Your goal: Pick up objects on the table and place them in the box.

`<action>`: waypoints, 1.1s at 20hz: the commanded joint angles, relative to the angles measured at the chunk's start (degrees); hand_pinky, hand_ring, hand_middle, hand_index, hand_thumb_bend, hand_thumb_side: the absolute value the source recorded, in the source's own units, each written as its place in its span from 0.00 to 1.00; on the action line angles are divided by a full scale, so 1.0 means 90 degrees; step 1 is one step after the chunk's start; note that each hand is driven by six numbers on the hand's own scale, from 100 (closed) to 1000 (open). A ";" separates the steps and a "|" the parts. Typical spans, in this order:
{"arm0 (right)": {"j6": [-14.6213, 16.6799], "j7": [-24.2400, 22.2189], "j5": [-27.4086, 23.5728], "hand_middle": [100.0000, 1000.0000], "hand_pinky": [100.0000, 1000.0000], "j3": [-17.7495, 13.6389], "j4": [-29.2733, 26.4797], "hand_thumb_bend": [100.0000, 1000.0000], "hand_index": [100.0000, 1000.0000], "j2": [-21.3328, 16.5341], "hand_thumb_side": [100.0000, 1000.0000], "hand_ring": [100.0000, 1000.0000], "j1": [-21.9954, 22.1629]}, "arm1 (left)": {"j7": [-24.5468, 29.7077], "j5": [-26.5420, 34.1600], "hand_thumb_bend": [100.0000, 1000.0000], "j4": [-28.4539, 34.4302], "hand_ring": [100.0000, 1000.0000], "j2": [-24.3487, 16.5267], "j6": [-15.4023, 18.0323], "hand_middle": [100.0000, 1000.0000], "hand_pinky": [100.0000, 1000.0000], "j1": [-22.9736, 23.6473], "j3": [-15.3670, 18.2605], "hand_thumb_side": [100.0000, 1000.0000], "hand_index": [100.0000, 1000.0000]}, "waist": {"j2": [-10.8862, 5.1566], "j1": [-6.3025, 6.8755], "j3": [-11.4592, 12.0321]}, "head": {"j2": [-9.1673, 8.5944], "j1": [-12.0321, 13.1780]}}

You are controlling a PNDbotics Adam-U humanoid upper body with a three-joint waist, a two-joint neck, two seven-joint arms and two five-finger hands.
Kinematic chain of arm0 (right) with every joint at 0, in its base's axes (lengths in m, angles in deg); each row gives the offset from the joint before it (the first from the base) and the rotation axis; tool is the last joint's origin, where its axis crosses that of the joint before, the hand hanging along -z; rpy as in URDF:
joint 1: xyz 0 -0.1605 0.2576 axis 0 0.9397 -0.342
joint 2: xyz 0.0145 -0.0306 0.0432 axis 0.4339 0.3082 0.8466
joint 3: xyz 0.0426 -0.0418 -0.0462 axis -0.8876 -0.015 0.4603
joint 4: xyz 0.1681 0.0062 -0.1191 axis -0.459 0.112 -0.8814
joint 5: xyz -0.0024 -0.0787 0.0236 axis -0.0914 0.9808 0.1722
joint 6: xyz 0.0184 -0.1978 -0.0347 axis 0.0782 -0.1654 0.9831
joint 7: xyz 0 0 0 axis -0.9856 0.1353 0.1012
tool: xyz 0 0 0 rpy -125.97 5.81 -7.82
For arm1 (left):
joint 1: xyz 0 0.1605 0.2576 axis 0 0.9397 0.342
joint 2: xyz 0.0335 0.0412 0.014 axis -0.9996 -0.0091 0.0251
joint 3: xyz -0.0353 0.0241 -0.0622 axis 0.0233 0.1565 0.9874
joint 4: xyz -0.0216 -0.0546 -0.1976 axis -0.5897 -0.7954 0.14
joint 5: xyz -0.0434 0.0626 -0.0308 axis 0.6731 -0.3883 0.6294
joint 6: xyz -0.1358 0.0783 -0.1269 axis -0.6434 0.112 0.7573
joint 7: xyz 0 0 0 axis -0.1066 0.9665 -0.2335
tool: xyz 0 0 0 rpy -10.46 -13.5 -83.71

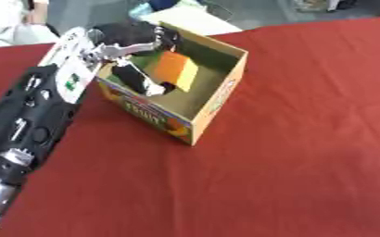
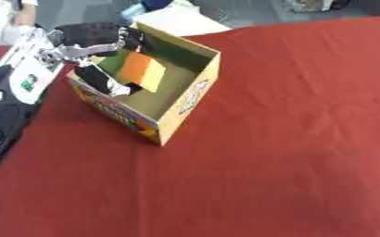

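**Box mouth half taken, table wide open**

The cardboard box (image 1: 213, 99) stands open-topped on the red table (image 1: 307, 162), and its walls are the only upright barrier on the cloth. The left robot hand (image 1: 136, 46) reaches over the box's far-left rim, its arm blocking that side. Inside, an orange-and-yellow block (image 1: 177, 69) leans tilted (filling a small part of the middle), leaving a strip of floor free along the right wall. Right of and in front of the box, the table lies bare.
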 commanded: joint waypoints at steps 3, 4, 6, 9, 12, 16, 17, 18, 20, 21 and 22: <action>-0.0001 -0.0003 -0.0040 0.49 0.58 -0.0039 -0.0094 0.00 0.69 -0.0080 0.86 0.74 -0.0028 | -0.0030 -0.0100 0.00 0.0003 0.90 -0.0040 0.0016 0.87 0.86 -0.0126 0.0137 0.15 0.92 | -0.0102 -0.0037 -0.0007 | -0.0053 -0.0024; -0.0002 0.0003 -0.0043 0.49 0.58 -0.0042 -0.0094 0.00 0.69 -0.0075 0.86 0.74 -0.0024 | -0.0020 -0.0077 0.00 -0.0051 0.90 -0.0026 -0.0009 0.87 0.85 -0.0116 0.0169 0.15 0.91 | -0.0103 -0.0038 -0.0008 | -0.0049 -0.0033; -0.0003 0.0014 -0.0047 0.49 0.58 -0.0048 -0.0094 0.00 0.69 -0.0067 0.86 0.74 -0.0016 | 0.0002 0.0050 0.00 -0.0140 0.88 0.0009 -0.0022 0.86 0.83 -0.0099 0.0210 0.15 0.91 | -0.0103 -0.0042 -0.0007 | -0.0040 -0.0045; -0.0012 0.0019 -0.0056 0.49 0.58 -0.0049 -0.0094 0.00 0.69 -0.0055 0.86 0.74 -0.0010 | -0.0028 0.0327 0.00 -0.0137 0.87 0.0039 -0.0029 0.85 0.81 -0.0104 0.0221 0.16 0.92 | -0.0101 -0.0052 0.0000 | -0.0032 -0.0055; -0.0012 0.0018 -0.0059 0.49 0.58 -0.0049 -0.0094 0.00 0.69 -0.0052 0.86 0.74 -0.0007 | 0.0023 0.0513 0.00 -0.0125 0.87 0.0028 -0.0126 0.85 0.82 -0.0117 0.0220 0.15 0.93 | -0.0102 -0.0056 0.0000 | -0.0024 -0.0048; -0.0012 0.0027 -0.0067 0.49 0.58 -0.0056 -0.0094 0.00 0.69 -0.0048 0.86 0.73 -0.0004 | -0.0161 0.0473 0.00 -0.0037 0.89 0.0017 -0.0239 0.84 0.83 -0.0110 0.0253 0.11 0.89 | -0.0104 -0.0052 -0.0001 | -0.0020 -0.0058; -0.0011 0.0031 -0.0070 0.49 0.58 -0.0059 -0.0094 0.00 0.69 -0.0045 0.86 0.73 -0.0009 | -0.0245 0.0480 0.00 -0.0032 0.89 0.0028 -0.0291 0.84 0.83 -0.0110 0.0280 0.10 0.90 | -0.0105 -0.0051 -0.0002 | -0.0015 -0.0056; -0.0011 0.0035 -0.0074 0.49 0.58 -0.0061 -0.0094 0.00 0.69 -0.0043 0.86 0.73 -0.0012 | -0.0336 0.0495 0.00 -0.0027 0.89 0.0036 -0.0344 0.84 0.82 -0.0112 0.0306 0.09 0.89 | -0.0104 -0.0049 -0.0003 | -0.0014 -0.0055; -0.0012 0.0037 -0.0077 0.49 0.58 -0.0066 -0.0094 0.00 0.69 -0.0040 0.86 0.73 -0.0010 | -0.0532 0.0513 0.00 -0.0008 0.89 0.0032 -0.0403 0.85 0.84 -0.0113 0.0302 0.10 0.94 | -0.0100 -0.0045 -0.0003 | -0.0015 -0.0067; -0.0014 0.0039 -0.0078 0.49 0.58 -0.0069 -0.0094 0.00 0.69 -0.0039 0.86 0.73 -0.0010 | -0.0613 0.0507 0.00 -0.0018 0.90 0.0030 -0.0414 0.86 0.85 -0.0111 0.0275 0.12 0.96 | -0.0097 -0.0044 -0.0003 | -0.0010 -0.0072; -0.0017 0.0040 -0.0078 0.49 0.58 -0.0069 -0.0094 0.00 0.69 -0.0039 0.86 0.73 -0.0009 | -0.0666 0.0491 0.01 -0.0036 0.91 0.0031 -0.0426 0.86 0.86 -0.0113 0.0256 0.11 0.96 | -0.0096 -0.0042 -0.0003 | -0.0006 -0.0074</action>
